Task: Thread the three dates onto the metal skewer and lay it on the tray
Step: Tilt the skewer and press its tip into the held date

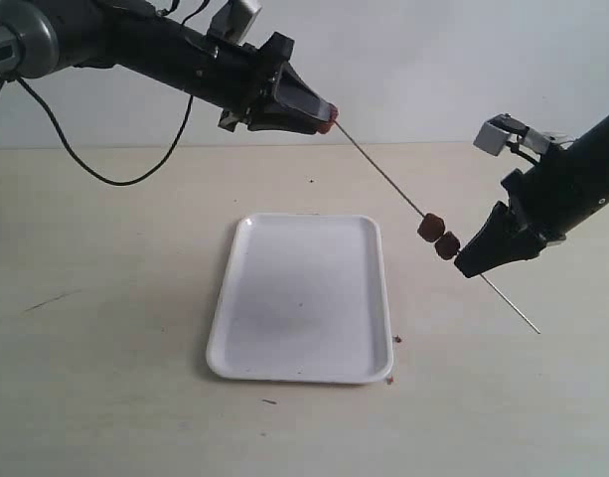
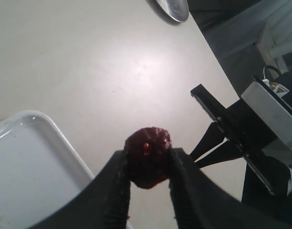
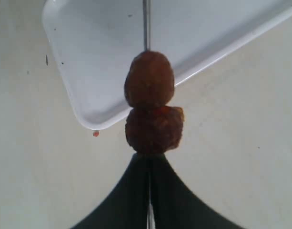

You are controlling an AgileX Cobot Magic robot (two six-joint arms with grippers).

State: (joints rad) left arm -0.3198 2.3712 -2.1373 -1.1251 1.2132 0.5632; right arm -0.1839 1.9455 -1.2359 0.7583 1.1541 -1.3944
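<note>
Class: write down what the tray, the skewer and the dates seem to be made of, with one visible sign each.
The tray is probably plastic, glossy white, with soft highlights along its smooth rim. The skewer looks like metal, a thin, straight grey rod. The dates are fruit, with dull reddish-brown, slightly lumpy skin.

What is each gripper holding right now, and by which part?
The left gripper pinches one date by its sides, at the upper end of the metal skewer. The right gripper clamps the skewer just below the two threaded dates.
</note>
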